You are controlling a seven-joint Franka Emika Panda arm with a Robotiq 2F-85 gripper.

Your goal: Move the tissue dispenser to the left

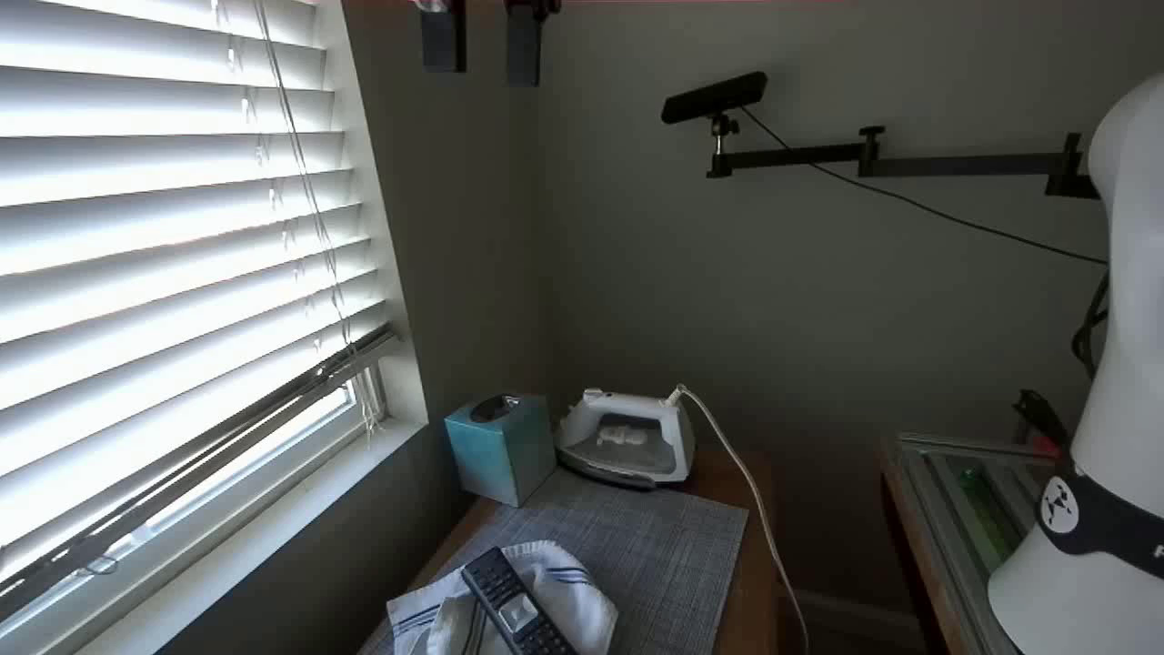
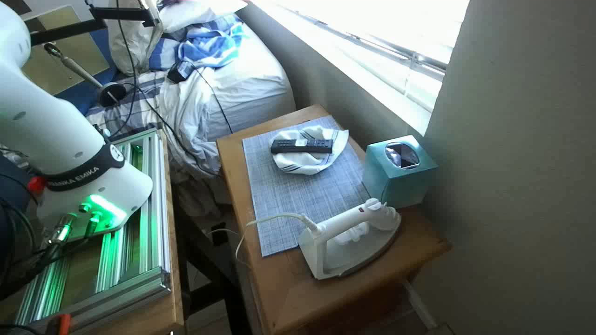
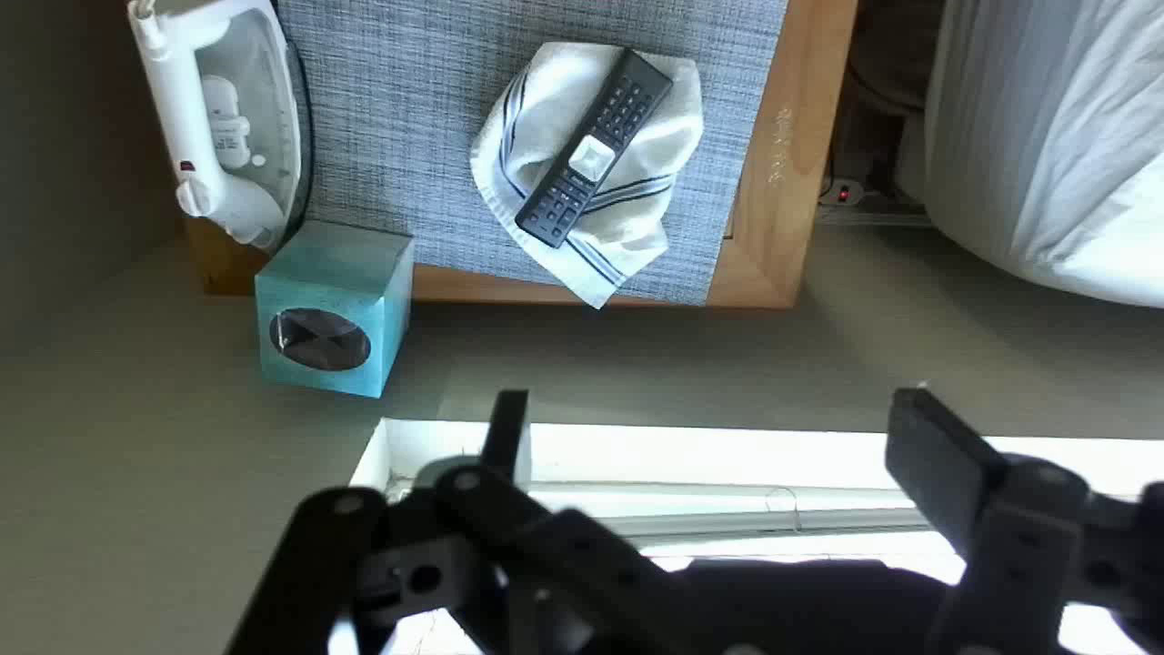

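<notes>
The tissue dispenser is a teal box [image 1: 502,452] with a dark oval opening on top. It stands upright on the wooden table at the window-side edge, close beside the iron. It also shows at the right in an exterior view [image 2: 401,184] and at the left in the wrist view [image 3: 335,305]. My gripper [image 3: 709,408] is open, with its fingers wide apart and nothing between them. In an exterior view its two fingertips [image 1: 485,65] hang at the top edge, well above the dispenser. The gripper is out of view in the remaining exterior view.
A white iron [image 2: 347,244] with a cord stands next to the dispenser. A grey placemat [image 2: 298,200] carries a striped cloth [image 3: 627,218] with a black remote [image 3: 596,150] on it. The wooden table [image 2: 298,298] stands by the wall and the window sill [image 1: 264,537].
</notes>
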